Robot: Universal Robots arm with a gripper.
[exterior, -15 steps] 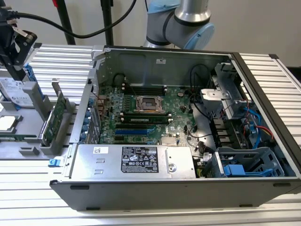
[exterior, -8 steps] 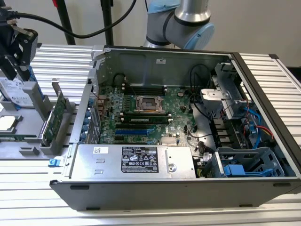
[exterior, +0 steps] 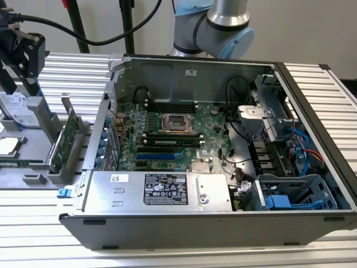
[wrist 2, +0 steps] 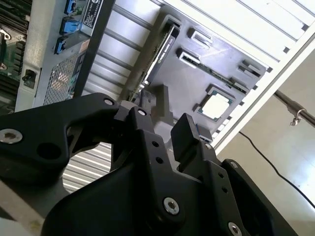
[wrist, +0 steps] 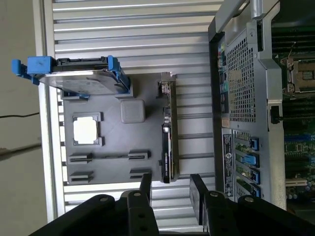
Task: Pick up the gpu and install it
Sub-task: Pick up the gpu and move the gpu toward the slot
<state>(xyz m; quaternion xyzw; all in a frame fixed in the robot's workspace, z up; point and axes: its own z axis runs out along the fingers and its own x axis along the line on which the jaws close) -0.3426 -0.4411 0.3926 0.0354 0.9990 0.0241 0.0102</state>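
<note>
Black metal fingers (wrist: pixel 145 189) of the end effector (wrist: pixel 171 192) sit nearest the lens in the first wrist view. They stand apart with nothing between them, so it is open and empty. Straight ahead of that gap stands the gpu (wrist: pixel 167 132), not yet picked up, set on its long edge in a slot of a grey tray (wrist: pixel 113 169). Its long axis runs directly away from the end effector and in line with the gap. One finger therefore lies to each side of the card's thin profile, facing its two flat sides. The card is a slim rectangle with a glossy black cover on one face and, as the exterior view shows, green board on the other. A silver bracket (wrist: pixel 166 81) caps its far end. The matte moulded tray also carries a square chip (wrist: pixel 86 130) and a drive (wrist: pixel 78 81) in blue clips. It rests on a ribbed metal table (wrist: pixel 128 29), just beside the open case (wrist: pixel 241 73) with its perforated steel panel, where the motherboard (exterior: pixel 215 120) lies flat.
</note>
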